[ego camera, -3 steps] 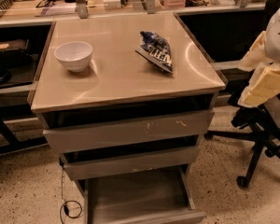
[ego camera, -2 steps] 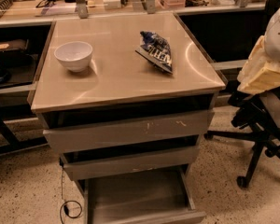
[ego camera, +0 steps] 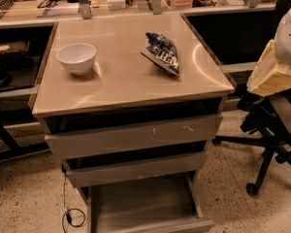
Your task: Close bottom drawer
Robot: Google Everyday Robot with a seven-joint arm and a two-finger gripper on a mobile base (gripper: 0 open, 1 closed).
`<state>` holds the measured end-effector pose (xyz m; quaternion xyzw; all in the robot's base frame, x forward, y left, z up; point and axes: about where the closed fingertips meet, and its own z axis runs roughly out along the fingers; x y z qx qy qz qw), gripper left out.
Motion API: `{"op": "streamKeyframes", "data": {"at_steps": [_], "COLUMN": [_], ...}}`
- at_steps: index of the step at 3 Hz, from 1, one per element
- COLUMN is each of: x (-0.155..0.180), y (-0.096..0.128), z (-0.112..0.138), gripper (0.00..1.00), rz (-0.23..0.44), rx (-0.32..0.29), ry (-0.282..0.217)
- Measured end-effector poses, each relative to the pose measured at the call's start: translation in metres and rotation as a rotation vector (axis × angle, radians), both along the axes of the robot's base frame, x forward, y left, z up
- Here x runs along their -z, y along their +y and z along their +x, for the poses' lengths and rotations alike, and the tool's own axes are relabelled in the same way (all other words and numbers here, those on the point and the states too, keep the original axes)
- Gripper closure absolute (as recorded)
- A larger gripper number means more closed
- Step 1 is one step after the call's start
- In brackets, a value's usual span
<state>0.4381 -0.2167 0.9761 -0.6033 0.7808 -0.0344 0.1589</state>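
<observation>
Speckled floor (ego camera: 24, 198) lies around a grey cabinet, its bottom drawer (ego camera: 140, 205) pulled out at the lower edge. The gripper (ego camera: 274, 72) hangs at the right edge above a chair (ego camera: 271, 130), well apart from the drawer; it is closed. An off-centre push could skew and jam the drawer, and the arm could clip the chair. A bowl (ego camera: 76, 57) and a bag (ego camera: 162, 52) sit on the tan top (ego camera: 121, 84), with cluttered benches (ego camera: 39, 8) behind.
</observation>
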Motion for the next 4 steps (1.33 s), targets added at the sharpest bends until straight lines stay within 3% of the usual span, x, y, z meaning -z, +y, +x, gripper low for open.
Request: {"op": "streamKeyframes", "data": {"at_steps": [1, 2, 3, 4], "x": [0.030, 0.082, 0.155, 0.185], "y": [0.000, -0.002, -0.007, -0.010], "z": [-0.010, -0.034, -0.065, -0.088], "gripper": [1.00, 1.00, 1.00, 1.00], "rz": [-0.004, -0.005, -0.012, -0.030], "rx": [0.022, 0.058, 0.102, 0.099], "ry": [0.031, 0.053, 0.145, 0.216]}}
